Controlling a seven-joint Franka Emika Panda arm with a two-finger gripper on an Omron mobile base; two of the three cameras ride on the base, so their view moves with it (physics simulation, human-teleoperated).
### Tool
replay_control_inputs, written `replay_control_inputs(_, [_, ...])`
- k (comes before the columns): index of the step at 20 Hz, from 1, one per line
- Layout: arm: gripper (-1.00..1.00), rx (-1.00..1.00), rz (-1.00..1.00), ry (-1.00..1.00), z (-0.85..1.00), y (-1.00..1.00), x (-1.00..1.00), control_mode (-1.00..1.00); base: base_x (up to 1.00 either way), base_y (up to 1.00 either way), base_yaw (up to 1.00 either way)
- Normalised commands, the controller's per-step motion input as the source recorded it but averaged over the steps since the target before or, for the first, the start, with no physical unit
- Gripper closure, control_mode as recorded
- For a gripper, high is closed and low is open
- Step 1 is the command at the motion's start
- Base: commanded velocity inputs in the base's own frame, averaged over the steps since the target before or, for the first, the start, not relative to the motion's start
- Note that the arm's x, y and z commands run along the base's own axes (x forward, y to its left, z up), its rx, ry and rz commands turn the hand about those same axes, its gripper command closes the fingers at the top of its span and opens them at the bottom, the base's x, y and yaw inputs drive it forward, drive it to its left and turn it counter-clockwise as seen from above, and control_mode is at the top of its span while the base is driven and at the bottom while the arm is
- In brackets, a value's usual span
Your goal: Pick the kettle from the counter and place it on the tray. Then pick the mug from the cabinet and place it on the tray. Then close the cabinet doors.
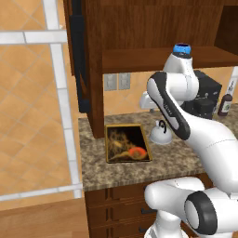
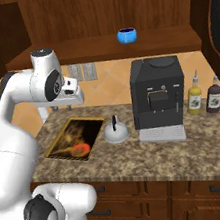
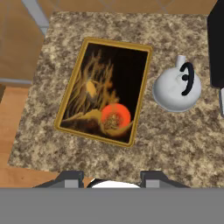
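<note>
Your two-finger gripper hung high over the speckled brown-grey granite counter, looking straight down, with nothing between its dark finger tips. I honestly couldn't tell from these shots whether the jaws were spread or drawn in, so don't take my word either way.

Progress-wise you'd basically not started, as far as I could judge. The small squat silver-white kettle with the thin black arched handle sat on the granite just beside the flat rectangular tray with the yellowish rim, not on it. The tray carried nothing; that orange-red blob was just part of its dark patterned surface.

The little bright blue mug stood upright on the shelf inside the dark reddish-brown wooden wall cabinet, and the brown door with the black ribbed panel stood swung wide. So all three steps looked left to do: kettle, mug, doors.
</note>
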Motion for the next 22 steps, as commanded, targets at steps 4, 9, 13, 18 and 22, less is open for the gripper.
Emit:
replay_control_inputs(4, [-1.0, -0.02, 0.0, 0.0, -0.1, -0.06, -0.13, -1.0, 0.0, 0.0, 0.0])
replay_control_inputs(9, [-1.0, 0.0, -0.15, -0.05, -0.5, -0.64, -0.33, -1.0, 0.0, 0.0, 0.0])
replay_control_inputs(13, [-1.0, 0.0, -0.09, -0.04, -0.5, -0.73, -0.04, -1.0, 0.0, 0.0, 0.0])
replay_control_inputs(18, [-1.0, 0.01, -0.19, 0.0, -0.37, -0.48, 0.31, -1.0, 0.0, 0.0, 0.0])
replay_control_inputs(22, [-1.0, 0.12, -0.17, 0.0, -0.37, -0.22, 0.59, -1.0, 0.0, 0.0, 0.0])
